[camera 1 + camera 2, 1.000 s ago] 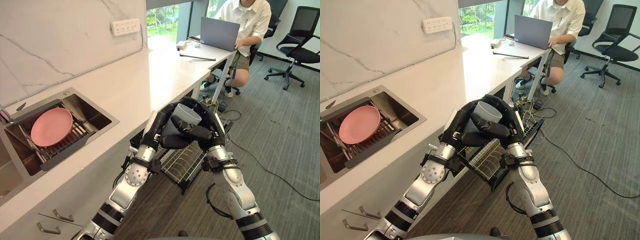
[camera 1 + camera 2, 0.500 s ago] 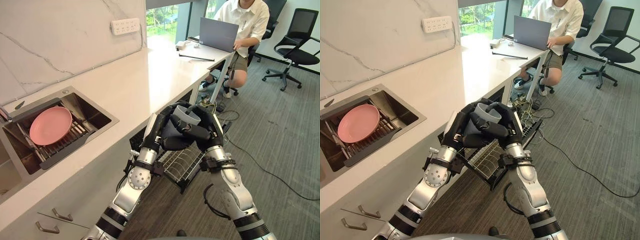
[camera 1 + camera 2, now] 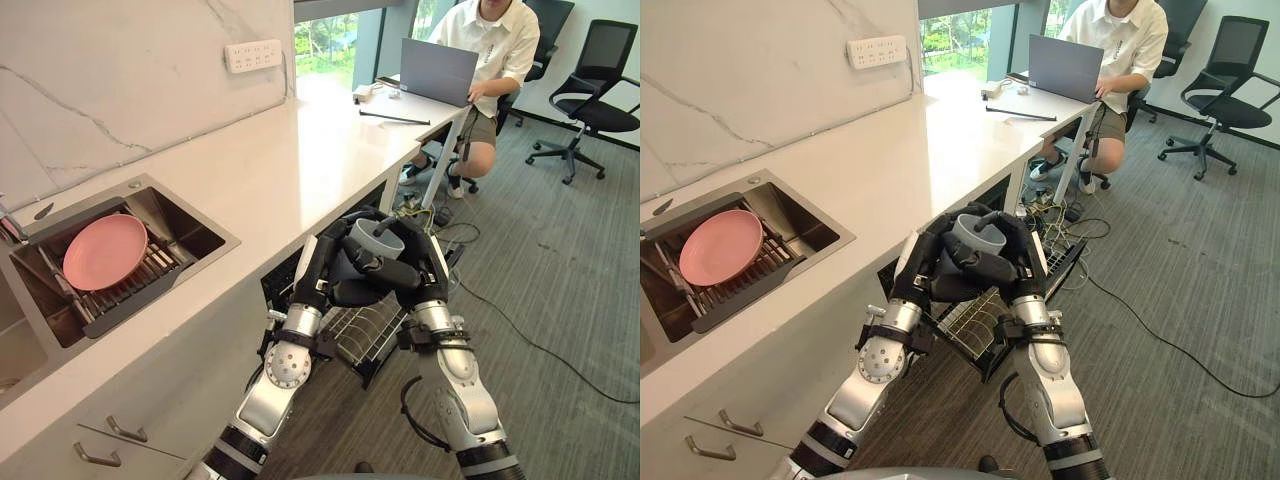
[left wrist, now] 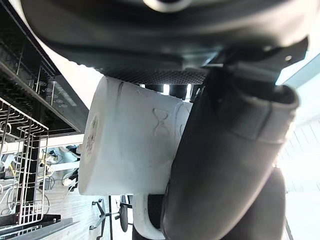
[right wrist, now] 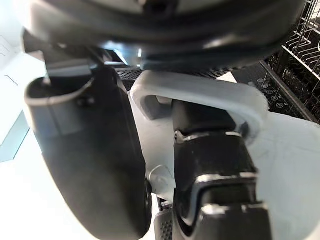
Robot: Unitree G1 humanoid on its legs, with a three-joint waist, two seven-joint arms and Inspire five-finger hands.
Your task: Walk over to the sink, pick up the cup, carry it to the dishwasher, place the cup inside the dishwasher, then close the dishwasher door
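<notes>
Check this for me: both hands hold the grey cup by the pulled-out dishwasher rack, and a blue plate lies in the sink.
One thing is wrong: the plate in the sink is pink, not blue, as the left eye view shows. The rest stands: the left hand and the right hand both hold the grey cup by the pulled-out rack.
</notes>
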